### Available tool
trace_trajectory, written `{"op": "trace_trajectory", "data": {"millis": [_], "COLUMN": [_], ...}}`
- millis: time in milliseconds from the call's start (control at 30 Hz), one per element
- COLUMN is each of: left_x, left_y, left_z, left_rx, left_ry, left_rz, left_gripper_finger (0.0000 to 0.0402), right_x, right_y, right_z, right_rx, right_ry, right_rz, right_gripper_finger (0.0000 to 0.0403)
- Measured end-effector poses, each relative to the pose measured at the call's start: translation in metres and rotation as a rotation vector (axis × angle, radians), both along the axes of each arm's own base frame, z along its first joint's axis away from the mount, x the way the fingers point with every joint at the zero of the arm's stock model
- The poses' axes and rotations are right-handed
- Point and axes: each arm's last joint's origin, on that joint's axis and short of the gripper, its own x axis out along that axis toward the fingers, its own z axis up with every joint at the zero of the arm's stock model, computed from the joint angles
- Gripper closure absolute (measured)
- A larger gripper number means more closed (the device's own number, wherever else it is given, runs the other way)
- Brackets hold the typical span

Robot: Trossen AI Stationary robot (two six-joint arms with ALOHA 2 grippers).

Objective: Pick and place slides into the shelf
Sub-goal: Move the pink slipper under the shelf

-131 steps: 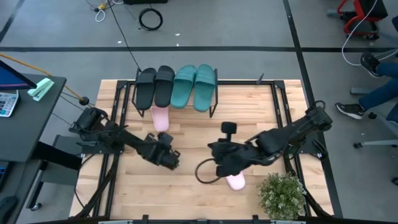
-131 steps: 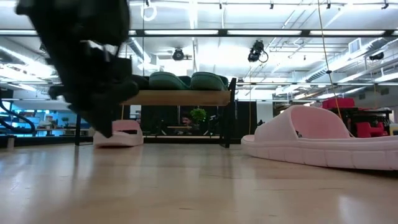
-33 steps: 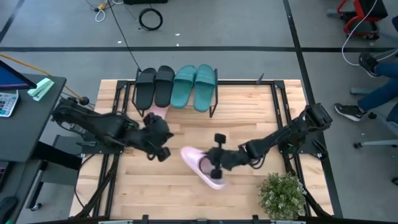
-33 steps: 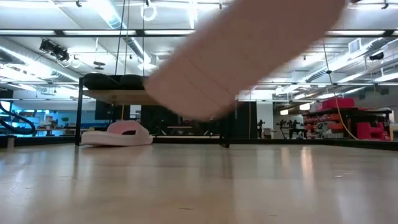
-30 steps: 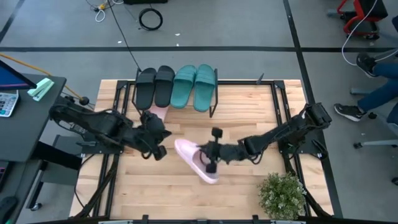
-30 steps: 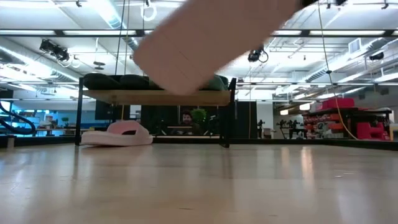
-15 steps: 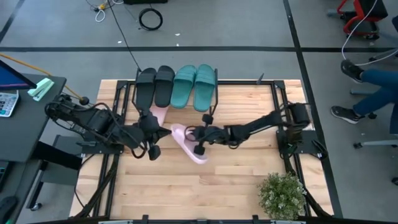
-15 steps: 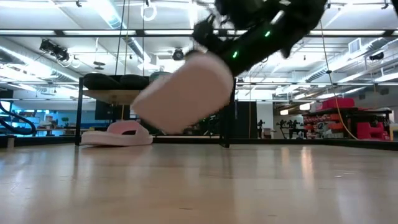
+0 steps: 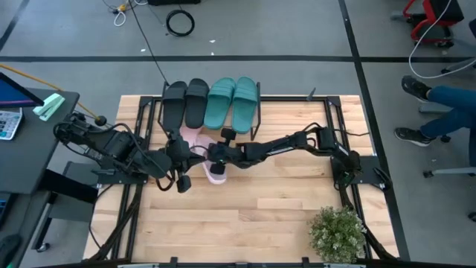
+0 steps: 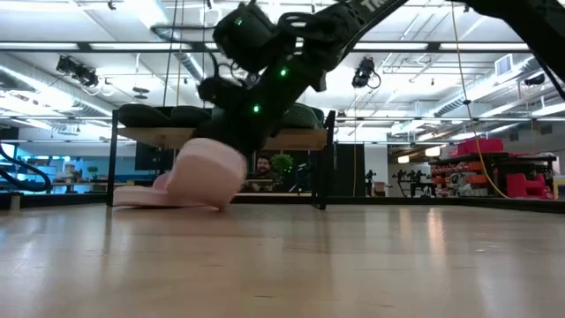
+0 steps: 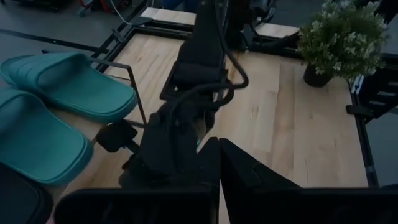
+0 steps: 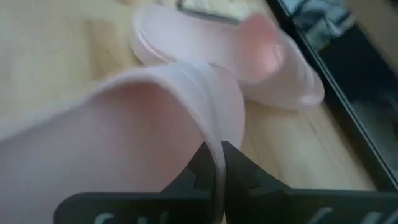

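Right tool (image 9: 217,158) clamped on pink slide (image 9: 216,170), carried from near edge to shelf (image 9: 256,126) front, beside pink mate (image 9: 192,137); left tool (image 9: 181,148) shut, empty. Last pair nearly shelved.

Grey floor (image 9: 297,30), ceiling strip lights (image 10: 415,46), workshop bkgd.

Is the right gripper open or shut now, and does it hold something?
Shut. In the right wrist view the right gripper pinches the strap of a pink slide, fingers close together on it, beside the other pink slide.
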Motion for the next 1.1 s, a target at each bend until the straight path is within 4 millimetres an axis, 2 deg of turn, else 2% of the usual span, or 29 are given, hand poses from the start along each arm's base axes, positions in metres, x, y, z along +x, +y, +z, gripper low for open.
{"op": "trace_trajectory", "data": {"millis": [167,333,633,733,867,1100], "left_x": [-0.003,-0.005,-0.005,-0.005,-0.005,-0.005], "left_y": [0.0,0.001,0.001,0.001,0.001,0.001], "left_z": [-0.003,-0.006,-0.006,-0.006,-0.006,-0.006], "left_rx": [0.02,0.028,0.013,0.013,0.012,-0.009], "left_ry": [0.044,0.072,0.07,0.07,0.069,0.062], "left_rz": [-0.006,-0.002,0.01,0.01,0.01,0.025], "left_gripper_finger": [0.0396,0.0383,0.0393,0.0396,0.0388,0.0379], "right_x": [0.004,0.001,-0.004,-0.004,-0.004,-0.004], "right_y": [-0.002,-0.002,-0.032,-0.036,-0.034,-0.024], "right_z": [-0.001,0.001,-0.003,-0.003,-0.004,-0.005], "right_rx": [-0.037,-0.097,-0.05,-0.046,-0.03,-0.004], "right_ry": [0.021,0.035,0.034,0.037,0.064,0.075], "right_rz": [-0.024,-0.094,-0.211,-0.211,-0.166,-0.126], "right_gripper_finger": [0.0393,0.0393,0.0392,0.0388,0.0363,0.0292]}}
